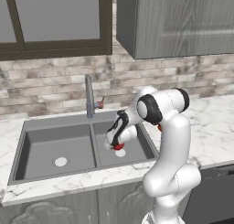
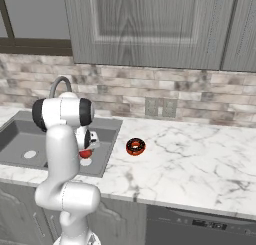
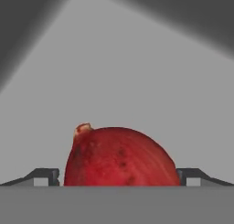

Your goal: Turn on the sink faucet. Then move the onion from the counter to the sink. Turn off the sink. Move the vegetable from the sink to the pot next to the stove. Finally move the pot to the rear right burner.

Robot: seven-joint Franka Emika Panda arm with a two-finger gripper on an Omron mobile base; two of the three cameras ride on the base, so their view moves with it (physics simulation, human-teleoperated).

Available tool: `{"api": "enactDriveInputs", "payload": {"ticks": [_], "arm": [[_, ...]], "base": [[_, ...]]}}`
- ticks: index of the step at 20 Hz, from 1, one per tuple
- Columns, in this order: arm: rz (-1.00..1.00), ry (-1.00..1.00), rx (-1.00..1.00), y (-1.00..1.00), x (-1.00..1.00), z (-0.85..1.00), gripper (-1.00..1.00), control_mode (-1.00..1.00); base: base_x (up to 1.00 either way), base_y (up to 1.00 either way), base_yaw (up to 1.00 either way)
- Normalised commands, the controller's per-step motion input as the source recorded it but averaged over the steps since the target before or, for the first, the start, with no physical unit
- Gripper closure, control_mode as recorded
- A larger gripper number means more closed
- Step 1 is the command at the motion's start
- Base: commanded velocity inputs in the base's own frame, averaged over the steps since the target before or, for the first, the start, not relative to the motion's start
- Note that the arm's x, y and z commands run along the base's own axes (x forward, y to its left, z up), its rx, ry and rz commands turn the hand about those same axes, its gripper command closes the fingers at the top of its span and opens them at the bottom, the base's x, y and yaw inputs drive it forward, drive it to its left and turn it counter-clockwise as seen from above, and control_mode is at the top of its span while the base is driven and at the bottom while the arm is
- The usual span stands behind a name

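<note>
A dark red onion (image 3: 121, 157) sits between my two fingertips (image 3: 45, 176), which press against its left and right sides. My gripper (image 1: 117, 148) hangs low inside the right basin of the grey double sink (image 1: 55, 143), shut on the onion (image 1: 119, 146), just above the basin's white drain. From the right base view the onion (image 2: 85, 153) shows as a red spot under the hand (image 2: 87, 145). The curved faucet (image 1: 89, 97) stands behind the divider between the basins, with its small handle (image 1: 98, 104) to its right. I see no water stream.
A chocolate doughnut (image 2: 135, 146) lies on the marble counter (image 2: 190, 164) just right of the sink. The left basin holds only its drain (image 1: 60, 162). Wall cabinets (image 2: 150, 24) hang above the counter. A dark appliance front (image 2: 200, 224) sits below the counter at the right.
</note>
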Motion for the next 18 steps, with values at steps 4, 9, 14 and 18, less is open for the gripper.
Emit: {"api": "enactDriveInputs", "payload": {"ticks": [4, 9, 14, 18], "arm": [[0.0, 0.0, 0.0, 0.0, -0.17, -0.1, -1.0, -1.0], [0.0, 0.0, 0.0, -0.07, -0.27, -0.13, -1.0, -1.0], [0.0, 0.0, 0.0, 0.0, -0.12, -0.16, 1.0, -1.0], [0.0, 0.0, 0.0, 0.04, 0.0, -0.15, 1.0, -1.0]], "base": [[0.0, 0.0, 0.0], [0.0, 0.0, 0.0], [0.0, 0.0, 0.0], [0.0, 0.0, 0.0]]}}
